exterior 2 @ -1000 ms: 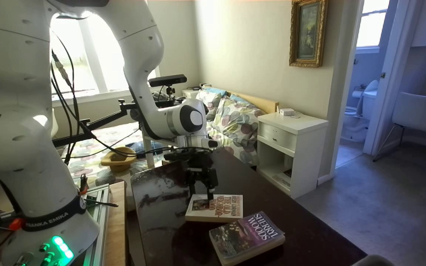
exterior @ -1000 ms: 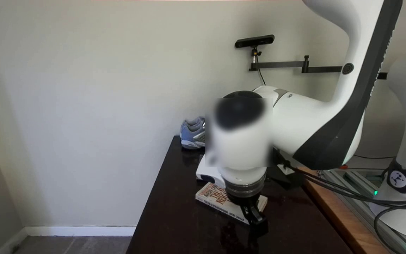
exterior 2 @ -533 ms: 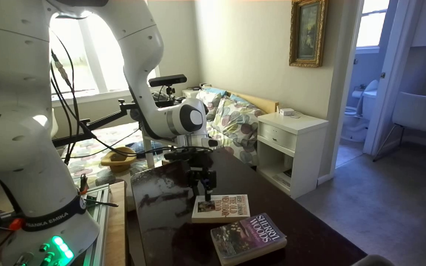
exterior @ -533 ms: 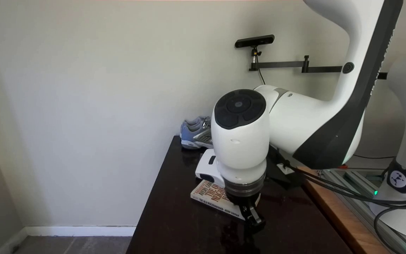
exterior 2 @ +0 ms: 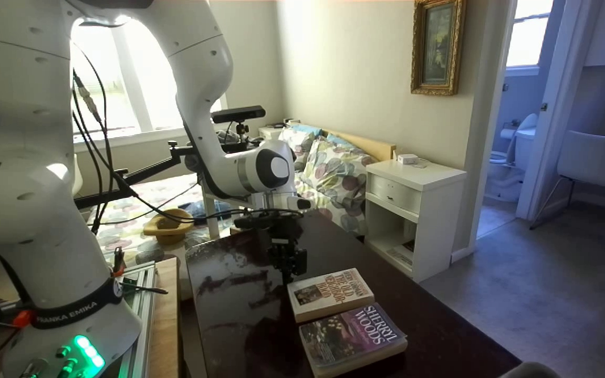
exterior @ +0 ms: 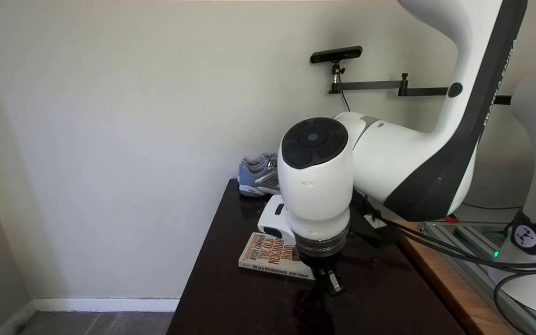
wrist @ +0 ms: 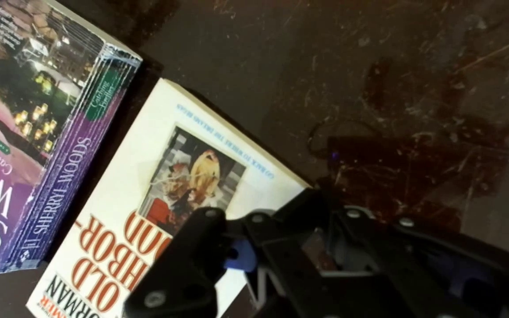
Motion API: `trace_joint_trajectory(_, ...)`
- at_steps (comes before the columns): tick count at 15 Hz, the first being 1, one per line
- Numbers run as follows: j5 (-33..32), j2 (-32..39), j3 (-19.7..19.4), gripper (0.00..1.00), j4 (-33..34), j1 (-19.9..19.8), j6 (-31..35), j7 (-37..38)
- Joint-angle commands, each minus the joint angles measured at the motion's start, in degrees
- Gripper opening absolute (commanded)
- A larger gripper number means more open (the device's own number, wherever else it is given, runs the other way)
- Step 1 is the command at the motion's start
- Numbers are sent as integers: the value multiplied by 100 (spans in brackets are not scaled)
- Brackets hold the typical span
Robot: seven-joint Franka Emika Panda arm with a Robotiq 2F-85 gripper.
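jaws pressed together, the end effector (exterior: 335,289) stands beside the old neighborhood paperback (exterior 2: 330,295), which lies near the sherryl woods paperback (exterior 2: 352,338) on the counter (exterior: 249,307).

In the wrist view, the black jointed gripper (wrist: 318,196) hides part of the white paperback with orange lettering (wrist: 157,194); the left edge crops the thick purple paperback (wrist: 51,141). In an exterior view, the white rounded robot wrist (exterior: 315,193) covers some of the blue-and-grey athletic shoe (exterior: 255,178).

Orange-lettered cream book (exterior 2: 330,296), purple book (exterior 2: 353,337), black hand (wrist: 318,194), dark-brown table (exterior 2: 428,328)
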Motion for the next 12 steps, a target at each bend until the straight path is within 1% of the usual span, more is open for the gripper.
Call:
trace_joint_trajectory(1, -191, 83, -40, 1, -9, -57, 100, 135)
trace_joint_trajectory(2, -161, 53, -35, 2, -20, -62, 96, 141)
trace_joint_trajectory(3, -148, 14, -36, 14, -35, -58, 83, 174)
trace_joint_trajectory(4, -76, -78, -24, 31, -65, -67, 66, 202)
trace_joint_trajectory(5, -23, -184, -19, 36, -99, -86, 71, 222)
trace_joint_trajectory(6, 50, -298, -19, 44, -122, -126, 73, 243)
trace_joint_trajectory(8, 139, -437, -37, 57, -125, -213, 80, 304)
trace_joint_trajectory(12, 416, -643, -97, 85, -93, -502, 112, 275)
